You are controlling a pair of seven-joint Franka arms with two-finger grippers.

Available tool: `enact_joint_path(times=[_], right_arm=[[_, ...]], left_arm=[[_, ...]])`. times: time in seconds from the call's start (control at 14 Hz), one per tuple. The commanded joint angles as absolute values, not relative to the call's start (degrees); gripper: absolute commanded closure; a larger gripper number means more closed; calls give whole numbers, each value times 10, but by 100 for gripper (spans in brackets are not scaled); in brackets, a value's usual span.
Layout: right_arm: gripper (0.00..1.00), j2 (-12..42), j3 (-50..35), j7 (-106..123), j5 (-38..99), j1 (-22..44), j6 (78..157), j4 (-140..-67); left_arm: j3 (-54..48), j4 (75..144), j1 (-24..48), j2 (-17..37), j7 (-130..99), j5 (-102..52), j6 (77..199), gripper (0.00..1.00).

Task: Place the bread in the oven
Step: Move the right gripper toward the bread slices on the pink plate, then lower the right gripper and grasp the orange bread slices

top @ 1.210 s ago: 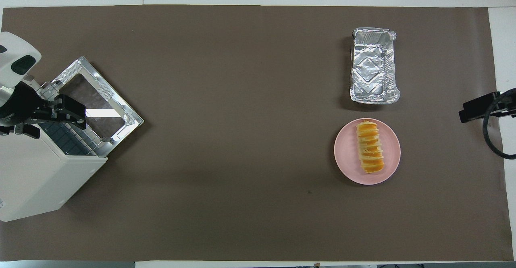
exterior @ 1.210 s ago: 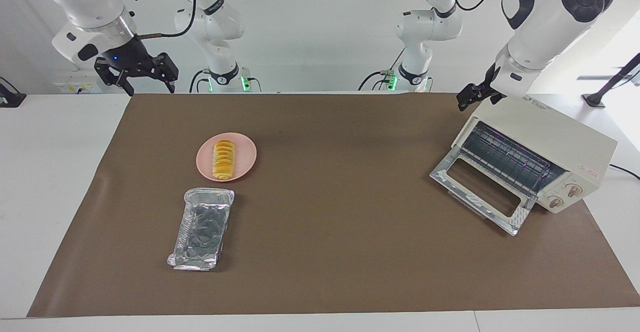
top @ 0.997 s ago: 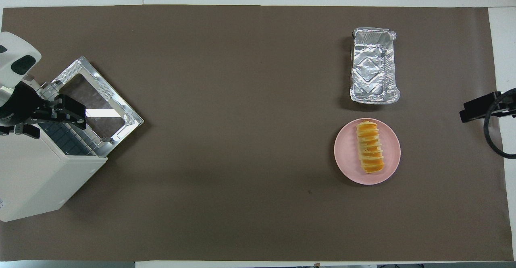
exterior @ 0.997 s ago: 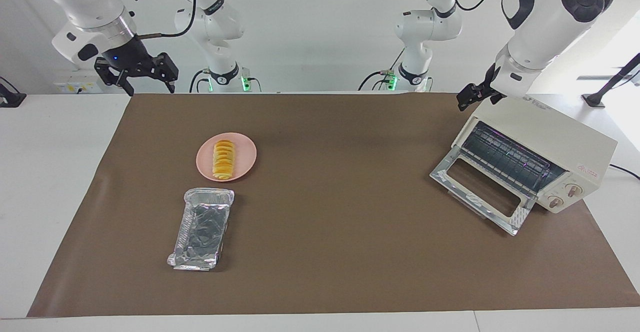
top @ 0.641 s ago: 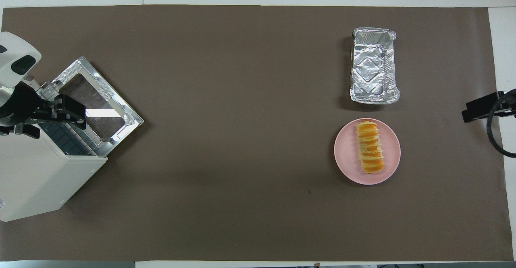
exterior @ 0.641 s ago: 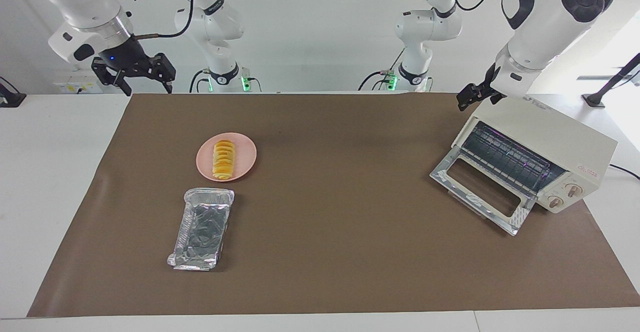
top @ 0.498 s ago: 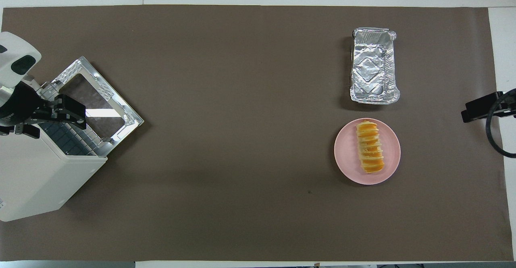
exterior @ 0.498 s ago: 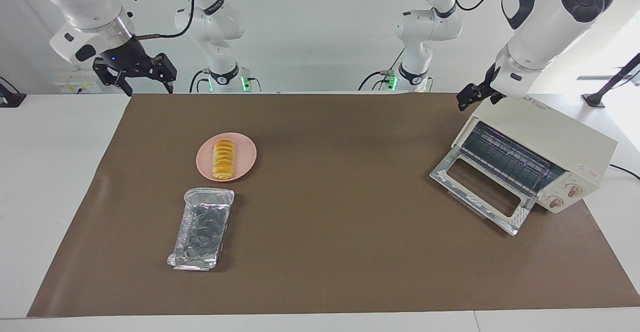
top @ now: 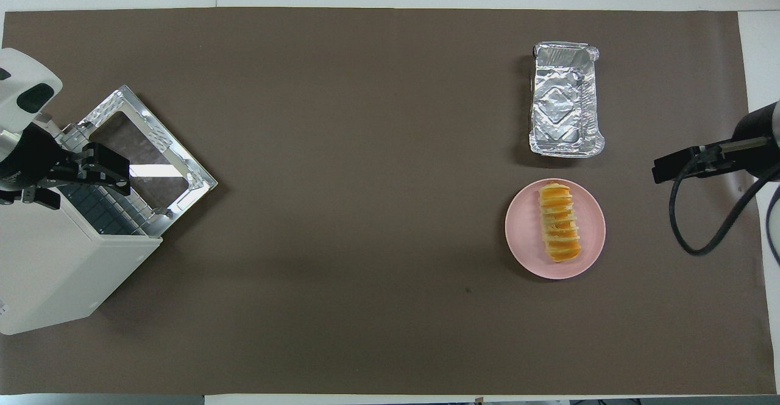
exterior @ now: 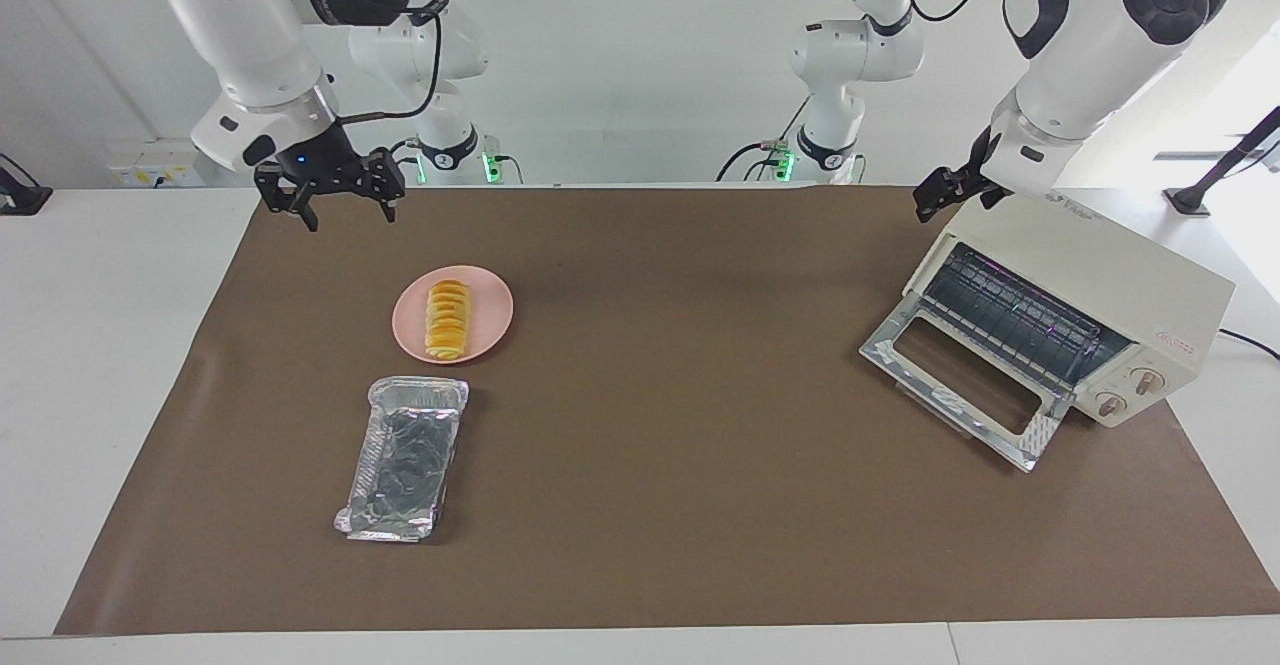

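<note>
The bread (exterior: 447, 320) is a ridged golden loaf lying on a round pink plate (exterior: 497, 310) toward the right arm's end of the table; it also shows in the overhead view (top: 559, 222). My right gripper (exterior: 349, 217) is open and empty, raised over the brown mat at that end, apart from the plate. The cream-white oven (exterior: 1110, 290) stands at the left arm's end with its glass door (exterior: 960, 385) dropped open and the wire rack showing. My left gripper (exterior: 955, 203) hovers open and empty over the oven's top edge.
A crinkled silver foil tray (exterior: 405, 460) lies empty, farther from the robots than the plate (top: 524, 228). The brown mat (exterior: 680, 445) covers most of the table. A black cable (top: 701, 234) hangs from the right arm.
My right gripper has swung in from the table's end and lowered over the mat, closer to the plate. The left arm, bread, tray and oven have not moved.
</note>
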State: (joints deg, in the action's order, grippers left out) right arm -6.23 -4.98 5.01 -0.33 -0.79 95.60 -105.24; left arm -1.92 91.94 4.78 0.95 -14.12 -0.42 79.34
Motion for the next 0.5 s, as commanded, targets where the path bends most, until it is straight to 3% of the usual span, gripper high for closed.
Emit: enact_joint_path(times=[0.0,0.43], right_arm=[[0,-94,-53,25,-7,1,1022,-1160],[0,-48,-54,-27,-7,26,1243,-1299]], left_arm=[[-19,926,44,3,-140,-11,796,0],[-20,926,44,3,-139,-11,796,0]])
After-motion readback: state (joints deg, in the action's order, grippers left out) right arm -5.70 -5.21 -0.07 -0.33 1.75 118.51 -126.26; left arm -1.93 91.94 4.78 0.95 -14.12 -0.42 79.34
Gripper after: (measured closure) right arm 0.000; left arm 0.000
